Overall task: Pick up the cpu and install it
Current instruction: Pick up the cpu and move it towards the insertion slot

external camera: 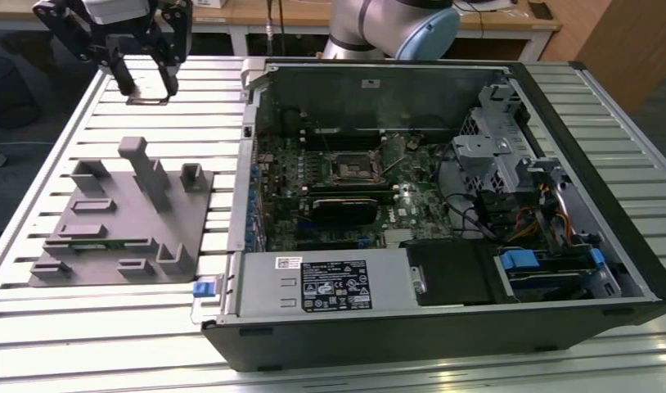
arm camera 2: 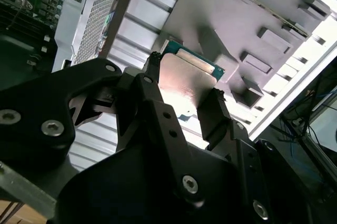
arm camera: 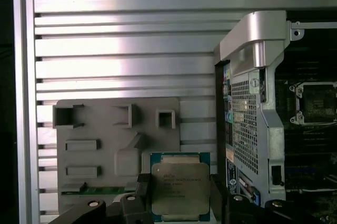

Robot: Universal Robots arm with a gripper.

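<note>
My gripper (external camera: 147,88) hangs high above the slatted table, at the far end of the exterior view's left, and is shut on the cpu (external camera: 147,100), seen there as a thin flat edge. In both wrist views the cpu (arm camera: 180,186) (arm camera 2: 187,79) is a small square chip with a silver top and a green rim, clamped on two opposite sides by the black fingers (arm camera: 141,195) (arm camera 2: 215,109). It is lifted off the grey fixture (external camera: 126,217) (arm camera: 105,145). The black socket frame (external camera: 355,168) (arm camera: 316,103) lies on the motherboard inside the open computer case (external camera: 595,270).
A green memory stick (arm camera: 95,190) rests in a slot of the fixture. The fixture has several upright posts (external camera: 147,176). The case's metal rear wall (arm camera: 258,103) stands between the fixture and the motherboard. Drive cages and cables (external camera: 529,196) crowd the case's right side.
</note>
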